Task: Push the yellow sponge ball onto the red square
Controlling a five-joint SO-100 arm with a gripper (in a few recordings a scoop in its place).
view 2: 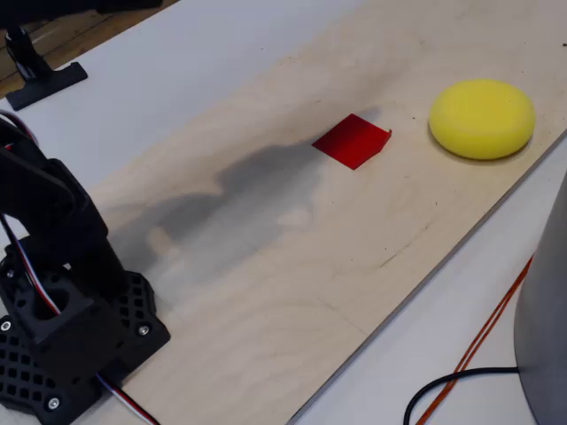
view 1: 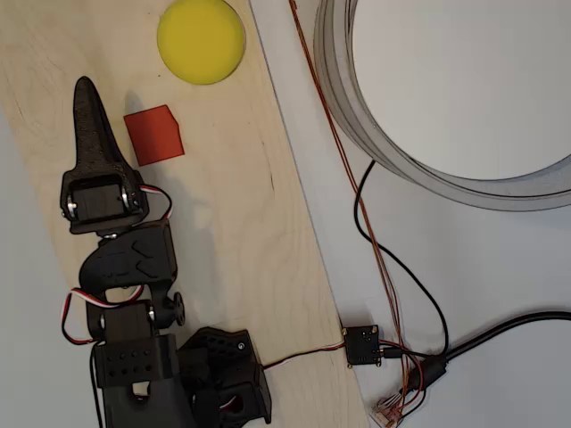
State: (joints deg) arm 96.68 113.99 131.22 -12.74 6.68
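Overhead view: round yellow sponge ball (view 1: 201, 39) without long axis, gripper (view 1: 86, 98) seemingly closed, empty.

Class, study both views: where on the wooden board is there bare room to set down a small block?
Free: the wooden board between the red square and the arm's base. Crowded: the far end, where the yellow sponge ball, square and gripper cluster.

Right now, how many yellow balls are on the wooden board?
1. The yellow sponge ball sits at the board's far end, just past the red square, not touching it.
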